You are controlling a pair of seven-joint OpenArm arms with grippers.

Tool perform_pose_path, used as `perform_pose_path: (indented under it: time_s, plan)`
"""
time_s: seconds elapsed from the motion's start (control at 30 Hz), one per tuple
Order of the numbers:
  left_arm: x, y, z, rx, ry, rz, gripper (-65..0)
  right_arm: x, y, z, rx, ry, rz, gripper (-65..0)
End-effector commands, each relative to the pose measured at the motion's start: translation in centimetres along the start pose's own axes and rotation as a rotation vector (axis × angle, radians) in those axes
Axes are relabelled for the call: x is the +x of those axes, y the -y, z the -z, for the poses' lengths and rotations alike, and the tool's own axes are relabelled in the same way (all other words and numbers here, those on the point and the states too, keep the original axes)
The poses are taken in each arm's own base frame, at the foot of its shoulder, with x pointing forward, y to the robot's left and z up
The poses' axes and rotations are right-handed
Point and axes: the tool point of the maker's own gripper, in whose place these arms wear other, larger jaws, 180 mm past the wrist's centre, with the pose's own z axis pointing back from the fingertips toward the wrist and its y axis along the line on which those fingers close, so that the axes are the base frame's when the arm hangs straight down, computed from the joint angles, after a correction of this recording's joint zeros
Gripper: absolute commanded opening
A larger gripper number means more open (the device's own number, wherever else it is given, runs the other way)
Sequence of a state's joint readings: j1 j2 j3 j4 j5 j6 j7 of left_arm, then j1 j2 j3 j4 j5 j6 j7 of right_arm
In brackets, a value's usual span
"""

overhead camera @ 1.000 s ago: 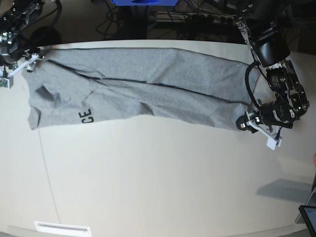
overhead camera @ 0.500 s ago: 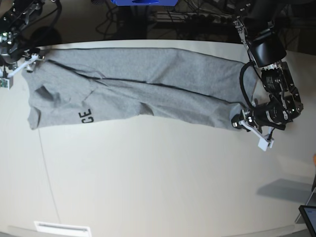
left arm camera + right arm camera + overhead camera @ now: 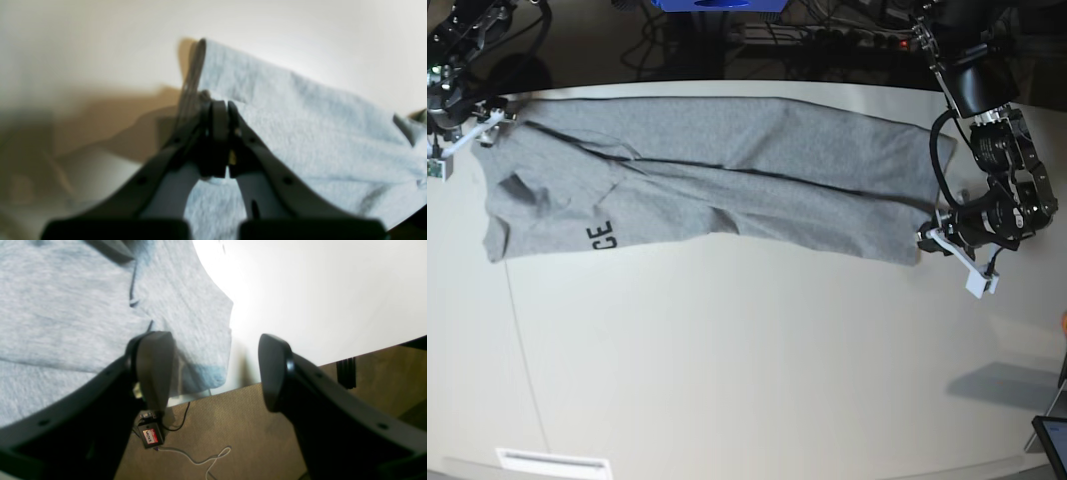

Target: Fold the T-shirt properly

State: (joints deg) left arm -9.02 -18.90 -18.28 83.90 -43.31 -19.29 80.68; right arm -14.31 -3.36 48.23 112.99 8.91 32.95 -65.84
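A heather-grey T-shirt (image 3: 727, 180) lay stretched in a long folded band across the far half of a pale table (image 3: 747, 380). Every place below is given relative to that shirt, as the base view showed it. A dark crease ran along the middle of the cloth, and the black printed letters "CE" (image 3: 601, 237) showed near its lower left edge.

At the shirt's right end, the left gripper (image 3: 218, 110) had its jaws pressed together on the edge of the cloth. The left wrist view showed the dark fingertips (image 3: 213, 116) meeting with grey fabric pinched between them, and the corner of the shirt rose slightly above the table there. The view was blurred, so finer detail of the pinch could not be made out.

At the shirt's upper left corner, the right gripper (image 3: 213, 373) sat at the table's edge with its jaws spread wide apart and nothing between them. One finger (image 3: 153, 366) hung over the grey cloth, the other over bare table and the brown floor (image 3: 217, 433) beyond. On that floor lay a small black device with a red and white label (image 3: 149, 435), and thin cables.
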Motion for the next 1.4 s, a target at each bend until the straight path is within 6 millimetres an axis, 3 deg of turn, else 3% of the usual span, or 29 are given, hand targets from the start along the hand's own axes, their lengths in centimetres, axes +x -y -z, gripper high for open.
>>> perform_pose_path:
  time_s: [0.0,0.33,0.57,1.37]
  plan:
    - [1.9,0.2,-1.3,0.007,0.062,0.033,-65.0,1.1,0.3,-0.3,-0.010,0.038,-0.007,-27.0]
    - [-1.3,-0.1,-2.4,0.048,0.023,0.091,-65.0,1.1,0.3,-0.3,-0.010,0.039,-0.007,-27.0]
    - [-2.7,1.0,-2.3,0.051,-0.032,0.184,-65.0,1.1,0.2,-0.3,-0.008,0.038,-0.005,-27.0]
    - [-1.7,-1.3,-4.0,0.121,-0.039,0.234,-64.5,0.9,0.2,-0.3,-0.006,0.029,-0.005,-27.0]
